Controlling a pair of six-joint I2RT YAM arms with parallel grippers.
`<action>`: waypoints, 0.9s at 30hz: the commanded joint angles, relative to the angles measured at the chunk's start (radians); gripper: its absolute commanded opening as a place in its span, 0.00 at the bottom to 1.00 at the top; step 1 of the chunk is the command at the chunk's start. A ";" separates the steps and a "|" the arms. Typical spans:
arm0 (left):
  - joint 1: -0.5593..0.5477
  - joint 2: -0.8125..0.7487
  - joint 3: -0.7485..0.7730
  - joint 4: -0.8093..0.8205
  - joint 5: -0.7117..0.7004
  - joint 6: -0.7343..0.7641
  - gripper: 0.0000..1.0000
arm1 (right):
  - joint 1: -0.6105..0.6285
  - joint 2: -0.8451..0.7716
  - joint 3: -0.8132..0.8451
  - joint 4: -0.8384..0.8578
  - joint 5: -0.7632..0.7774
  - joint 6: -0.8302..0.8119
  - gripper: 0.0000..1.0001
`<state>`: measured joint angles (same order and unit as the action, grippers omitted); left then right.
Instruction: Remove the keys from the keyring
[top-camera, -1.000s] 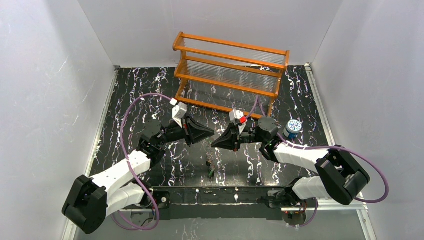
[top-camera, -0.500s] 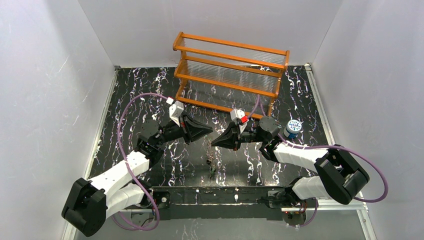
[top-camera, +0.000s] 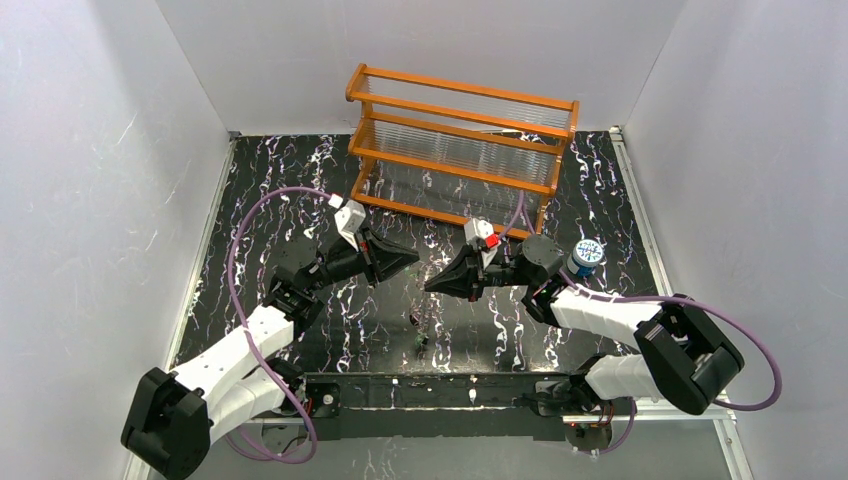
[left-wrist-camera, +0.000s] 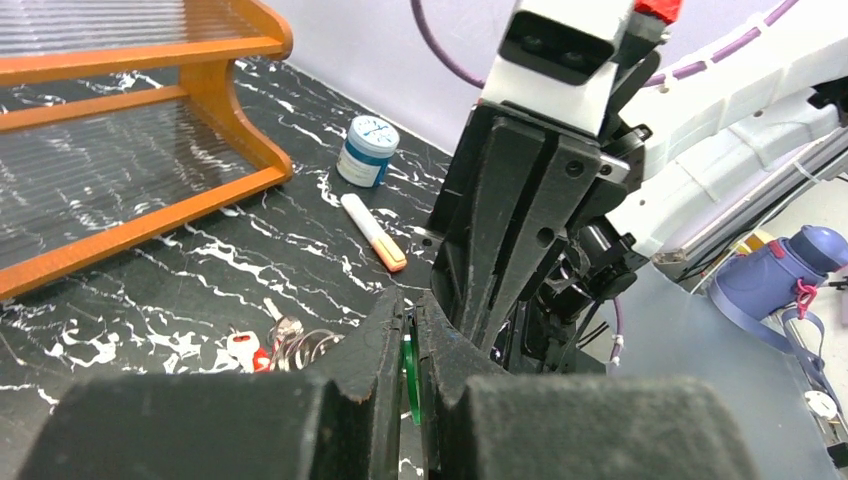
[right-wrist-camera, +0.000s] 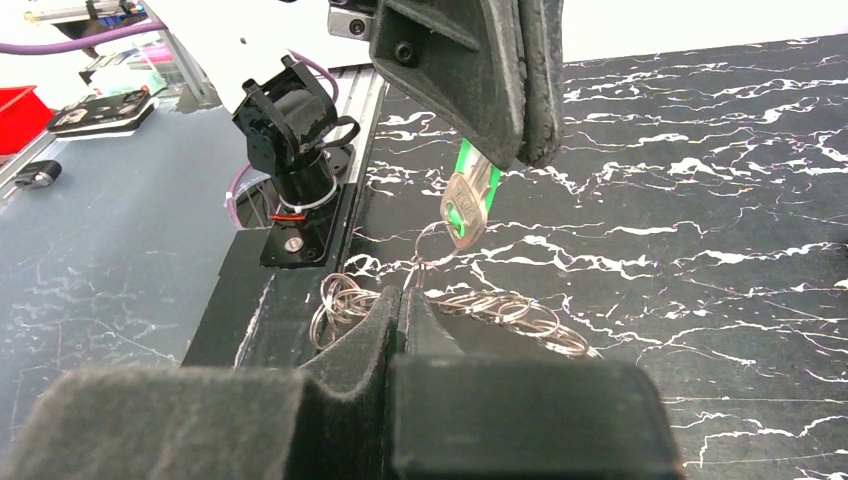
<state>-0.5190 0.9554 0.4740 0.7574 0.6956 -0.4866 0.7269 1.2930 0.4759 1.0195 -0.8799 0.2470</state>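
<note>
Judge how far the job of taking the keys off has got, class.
Done: nothing looks freed yet. In hand: the left gripper pinches the green key, which hangs linked to the keyring that the right gripper clamps. Left: unthread it, then the red key.

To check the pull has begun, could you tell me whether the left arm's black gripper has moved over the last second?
Yes: the left arm's black gripper has shifted slightly leftward and toward the orange wooden rack in the top view.
</note>
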 joint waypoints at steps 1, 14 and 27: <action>0.014 -0.036 0.052 -0.080 -0.052 0.068 0.00 | 0.002 -0.044 -0.013 0.031 -0.013 -0.018 0.01; 0.013 -0.062 0.083 -0.334 -0.082 0.201 0.00 | -0.007 -0.121 -0.065 0.077 0.110 0.011 0.01; -0.004 0.002 0.073 -0.374 0.026 0.204 0.00 | -0.008 -0.129 -0.104 0.202 0.233 0.075 0.01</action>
<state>-0.5194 0.9405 0.5251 0.4351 0.7002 -0.3183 0.7219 1.1885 0.3565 1.0641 -0.6773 0.2985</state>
